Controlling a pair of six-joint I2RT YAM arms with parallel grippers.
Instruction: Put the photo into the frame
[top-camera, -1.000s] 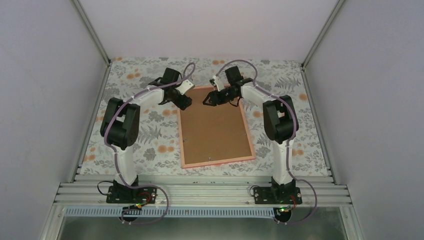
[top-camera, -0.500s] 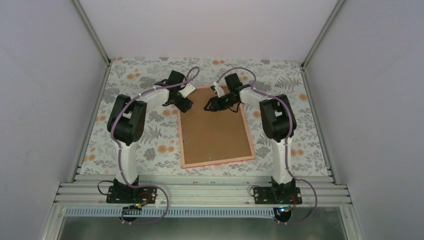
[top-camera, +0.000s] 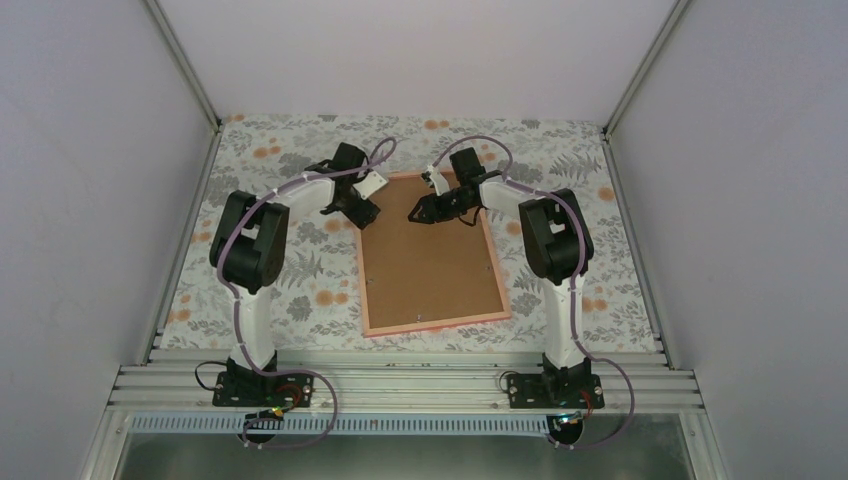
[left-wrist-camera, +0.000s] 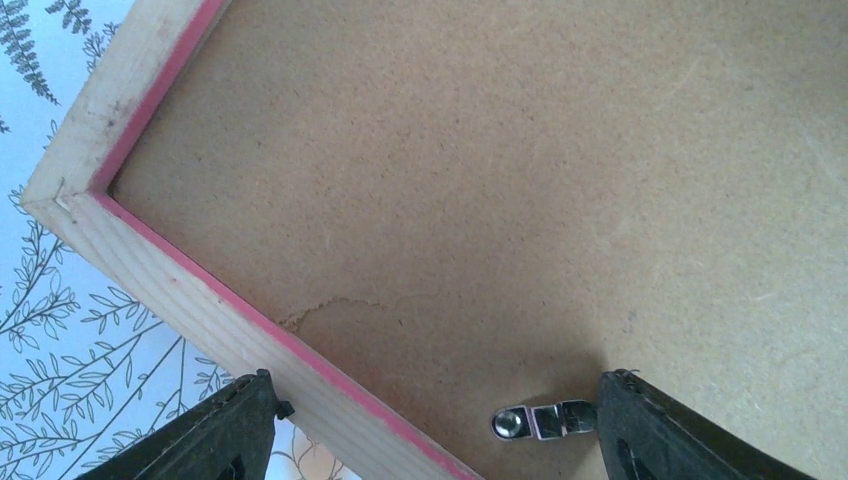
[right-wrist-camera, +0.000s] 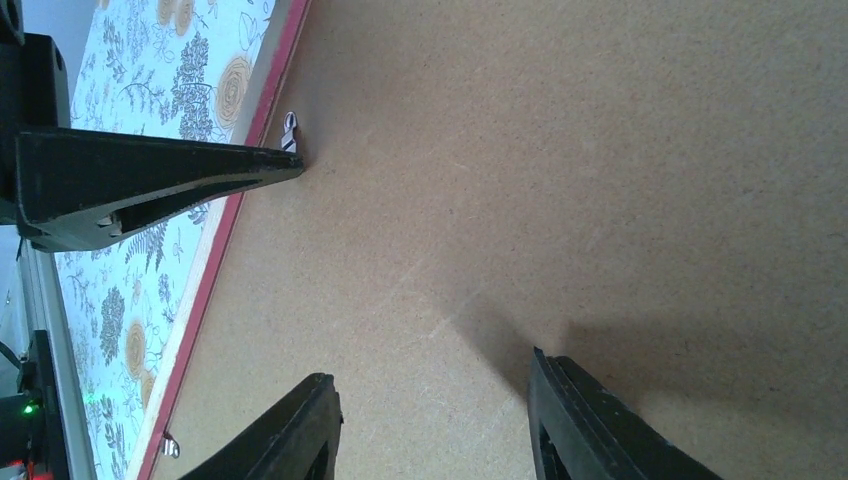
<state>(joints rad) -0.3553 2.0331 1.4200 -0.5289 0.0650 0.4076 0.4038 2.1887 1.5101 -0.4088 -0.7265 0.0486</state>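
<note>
Frame (left-wrist-camera: 190, 295): pink inner edge, pale bare wood back. Backing board (top-camera: 425, 265): plain speckled brown. Table cover (top-camera: 300, 290): white, grey ferns, orange flowers. Arms (top-camera: 300, 190): white links, black joints.

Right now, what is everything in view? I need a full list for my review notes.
frame: one, pink-edged pale wood, lying back-up mid-table
backing board: one, brown, filling the frame's back
metal clips: at least two, silver, along the board's left edge
photo: none in view
tablecloth: one, white with grey leaves and orange flowers, covering the table
rail: one, silver aluminium, across the near edge
left arm: one, white and black, purple cable, left of the frame
right arm: one, same colours, right of the frame
left tool: one, black, open, straddling the frame's left edge near the far corner
right tool: one, black, open, over the board's far end
</note>
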